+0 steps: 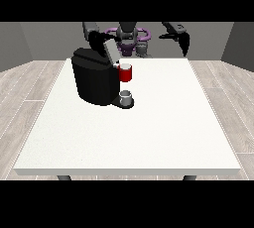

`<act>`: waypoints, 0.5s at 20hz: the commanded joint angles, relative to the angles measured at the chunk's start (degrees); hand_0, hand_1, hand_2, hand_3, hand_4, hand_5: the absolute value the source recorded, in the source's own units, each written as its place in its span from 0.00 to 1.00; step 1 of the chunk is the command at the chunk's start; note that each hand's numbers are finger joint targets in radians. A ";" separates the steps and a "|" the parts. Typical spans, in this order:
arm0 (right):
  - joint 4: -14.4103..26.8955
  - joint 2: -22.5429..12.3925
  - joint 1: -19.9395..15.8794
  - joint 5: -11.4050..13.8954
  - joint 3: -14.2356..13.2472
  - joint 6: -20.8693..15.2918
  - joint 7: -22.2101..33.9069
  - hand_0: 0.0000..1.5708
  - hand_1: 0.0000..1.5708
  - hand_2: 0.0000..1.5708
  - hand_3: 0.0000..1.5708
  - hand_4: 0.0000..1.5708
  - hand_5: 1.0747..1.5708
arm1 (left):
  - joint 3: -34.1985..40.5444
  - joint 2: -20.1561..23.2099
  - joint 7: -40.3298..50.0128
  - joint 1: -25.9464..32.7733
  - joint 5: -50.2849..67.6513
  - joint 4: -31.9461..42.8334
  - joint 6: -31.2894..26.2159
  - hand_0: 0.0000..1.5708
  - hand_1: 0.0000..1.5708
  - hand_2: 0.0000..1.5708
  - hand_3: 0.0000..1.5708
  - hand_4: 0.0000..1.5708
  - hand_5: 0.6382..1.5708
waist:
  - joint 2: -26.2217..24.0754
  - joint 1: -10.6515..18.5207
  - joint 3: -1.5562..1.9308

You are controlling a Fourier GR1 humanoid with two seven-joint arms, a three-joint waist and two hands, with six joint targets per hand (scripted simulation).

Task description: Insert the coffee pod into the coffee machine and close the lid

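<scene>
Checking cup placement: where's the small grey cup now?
Front view: small grey cup sits on the black coffee machine's base, near table centre, directly below its red front part.

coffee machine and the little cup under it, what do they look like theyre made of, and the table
The coffee machine looks like black plastic, matte, with hardly any shine on its rounded body. The small cup on its base looks like grey metal or glazed ceramic; its pale sheen leaves that open. The table has a flat, plain white top, perhaps laminate or painted board, with no grain visible.

The white desk (149,133) carries a black coffee machine (94,81) at its far left part, with a small grey cup (126,98) on the machine's base.
</scene>
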 commanded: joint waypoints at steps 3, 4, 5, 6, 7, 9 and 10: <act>0.71 1.69 -3.51 0.89 1.53 0.24 3.56 0.00 0.00 0.00 0.00 0.00 1.00 | 0.99 0.87 -2.16 -1.45 0.12 3.13 1.38 0.00 0.00 0.00 0.00 0.02 1.00 | 0.32 -0.66 0.10; 3.83 0.80 -1.94 2.14 0.23 -1.11 -2.86 0.00 0.00 0.00 0.00 0.05 1.00 | -1.00 -0.59 -2.81 0.13 -0.19 0.33 1.14 0.00 0.00 0.00 0.00 0.08 1.00 | 2.19 1.41 0.11; 3.35 0.32 -4.57 1.77 0.40 -0.16 1.68 0.00 0.00 0.00 0.00 0.12 1.00 | -0.10 1.59 -1.95 -0.60 0.71 1.46 -0.89 0.00 0.00 0.00 0.00 0.09 1.00 | 1.24 1.25 0.10; 2.69 1.83 -1.85 1.44 1.15 0.32 0.05 0.00 0.00 0.00 0.00 0.07 1.00 | 0.60 1.59 2.79 -1.49 1.43 0.69 0.90 0.00 0.00 0.00 0.00 0.10 1.00 | -0.64 0.07 0.11; 5.97 -0.76 -4.26 1.99 -0.92 -0.10 -2.43 0.00 0.00 0.00 0.00 0.10 1.00 | -1.12 0.38 0.87 -0.35 1.25 -2.21 0.01 0.00 0.00 0.00 0.00 0.12 1.00 | 2.05 3.66 0.12; 1.93 1.46 -5.64 2.77 1.78 -0.37 4.00 0.00 0.00 0.00 0.00 0.09 1.00 | 0.24 0.75 -2.37 0.60 0.11 3.82 1.34 0.00 0.00 0.00 0.00 0.09 1.00 | -0.27 -0.04 0.10; 1.35 3.90 -7.02 5.02 3.98 -2.99 3.18 0.00 0.00 0.00 0.00 0.00 1.00 | 1.36 2.69 -3.33 -1.14 1.29 5.54 -1.04 0.00 0.00 0.00 0.00 0.10 1.00 | 1.35 0.38 0.08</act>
